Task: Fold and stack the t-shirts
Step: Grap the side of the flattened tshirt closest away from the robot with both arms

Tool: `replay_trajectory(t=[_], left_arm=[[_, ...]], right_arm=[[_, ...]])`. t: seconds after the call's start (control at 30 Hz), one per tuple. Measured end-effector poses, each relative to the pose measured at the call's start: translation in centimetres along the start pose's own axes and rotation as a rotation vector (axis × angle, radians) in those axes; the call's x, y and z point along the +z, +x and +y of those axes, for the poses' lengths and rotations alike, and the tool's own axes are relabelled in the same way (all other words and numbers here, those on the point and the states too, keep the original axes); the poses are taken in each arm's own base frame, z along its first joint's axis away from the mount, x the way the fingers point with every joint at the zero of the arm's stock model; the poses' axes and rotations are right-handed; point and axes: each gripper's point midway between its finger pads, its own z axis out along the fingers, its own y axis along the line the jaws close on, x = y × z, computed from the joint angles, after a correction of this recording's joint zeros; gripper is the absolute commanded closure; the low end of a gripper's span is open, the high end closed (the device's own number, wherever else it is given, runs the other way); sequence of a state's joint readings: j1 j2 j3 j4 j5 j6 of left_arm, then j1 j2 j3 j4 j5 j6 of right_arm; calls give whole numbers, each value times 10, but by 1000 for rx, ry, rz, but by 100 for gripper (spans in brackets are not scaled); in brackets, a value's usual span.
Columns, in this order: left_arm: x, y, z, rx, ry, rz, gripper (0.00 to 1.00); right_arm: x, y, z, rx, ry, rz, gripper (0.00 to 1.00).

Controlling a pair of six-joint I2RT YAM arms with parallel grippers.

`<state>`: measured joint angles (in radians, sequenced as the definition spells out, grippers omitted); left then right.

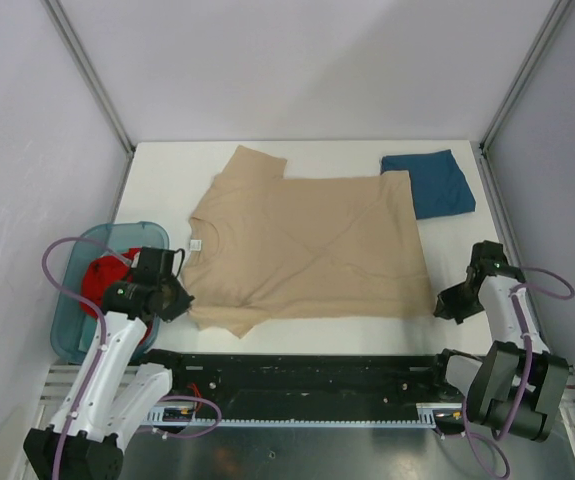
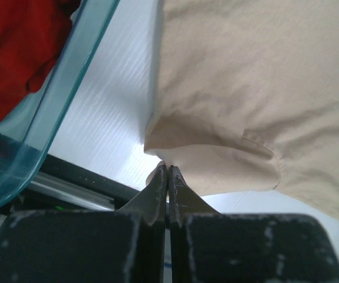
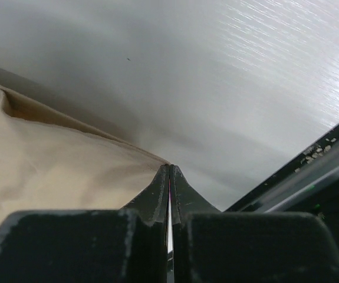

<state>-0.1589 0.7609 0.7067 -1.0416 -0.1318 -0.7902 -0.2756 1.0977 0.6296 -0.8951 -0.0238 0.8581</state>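
Note:
The large tan t-shirt (image 1: pixel 307 245) lies spread on the white table, its neck label toward the left. My left gripper (image 1: pixel 181 298) is shut on its near shoulder; in the left wrist view the cloth (image 2: pixel 246 76) bunches at the closed tips (image 2: pixel 168 168). My right gripper (image 1: pixel 440 305) is shut on the shirt's near right hem corner; in the right wrist view the cloth (image 3: pixel 51 159) draws to a point at the tips (image 3: pixel 169 167). The dark teal-blue shirt (image 1: pixel 429 182) lies folded at the back right. The red shirt (image 1: pixel 100 282) lies crumpled in a bin and also shows in the left wrist view (image 2: pixel 16 47).
A translucent blue bin (image 1: pixel 67 325) stands at the table's left edge, its wall close to my left gripper (image 2: pixel 69 88). A black rail (image 1: pixel 297 375) runs along the near edge. Grey walls enclose the table at the back and both sides.

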Motion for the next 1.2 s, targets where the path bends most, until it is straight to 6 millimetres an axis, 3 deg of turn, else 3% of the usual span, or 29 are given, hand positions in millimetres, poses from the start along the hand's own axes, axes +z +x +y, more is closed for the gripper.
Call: replay_trajectory(t=[0.23, 0.43, 0.6, 0.77, 0.93, 1.2], left_arm=[[-9, 10, 10, -29, -15, -1, 100], [-6, 13, 14, -17, -73, 27, 100], [-14, -20, -11, -9, -79, -12, 100], [-6, -54, -44, 2, -55, -63, 100], [18, -71, -60, 21, -108, -66, 100], [35, -104, -79, 41, -163, -125, 100]], right_arm=[[-9, 1, -16, 21, 48, 28, 100], [-21, -8, -4, -9, 2, 11, 100], [-34, -25, 26, -79, -77, -50, 100], [-41, -34, 75, -210, -163, -116, 100], [-28, -36, 120, -303, -195, -142, 100], [-5, -44, 149, -353, -174, -177, 100]])
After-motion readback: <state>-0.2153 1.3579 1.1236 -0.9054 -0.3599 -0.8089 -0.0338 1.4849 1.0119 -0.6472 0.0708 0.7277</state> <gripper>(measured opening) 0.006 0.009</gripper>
